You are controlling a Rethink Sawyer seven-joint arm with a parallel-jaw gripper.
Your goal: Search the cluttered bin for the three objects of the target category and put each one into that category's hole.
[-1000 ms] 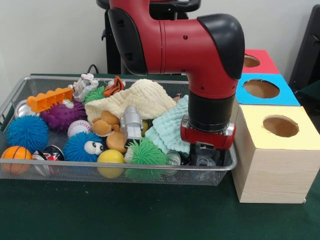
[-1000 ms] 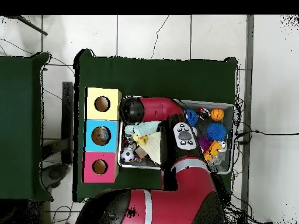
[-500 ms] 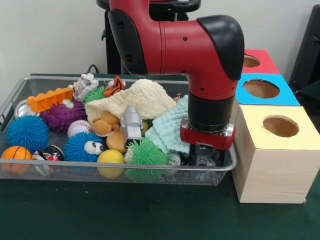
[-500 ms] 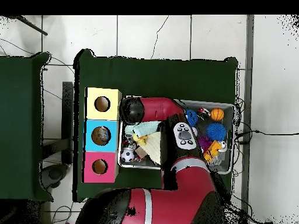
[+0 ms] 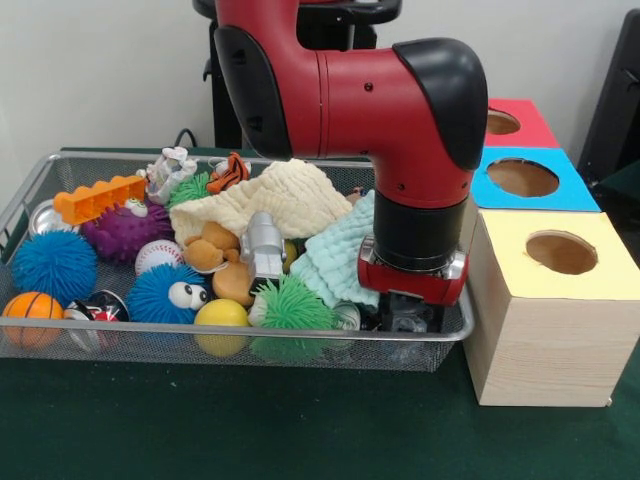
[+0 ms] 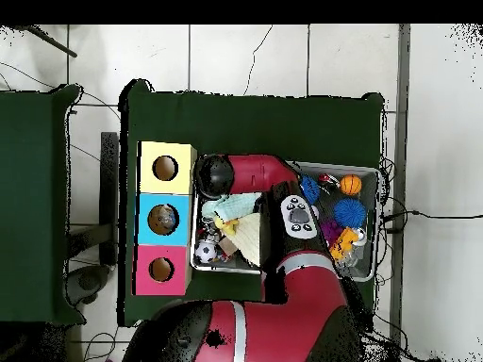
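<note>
Covering the table [image 5: 250, 430], green cloth; white tiled floor [image 6: 245, 57] around

A wire bin [image 5: 30, 195] packed with balls, cloths and toys is set beside three wooden boxes. One round hole is cut in each coloured top: yellow [image 5: 561, 252], blue [image 5: 522, 177], red [image 5: 501, 122].

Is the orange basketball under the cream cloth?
No, the orange basketball lies uncovered at the wire bin's front corner, well apart from the cream cloth.
</note>
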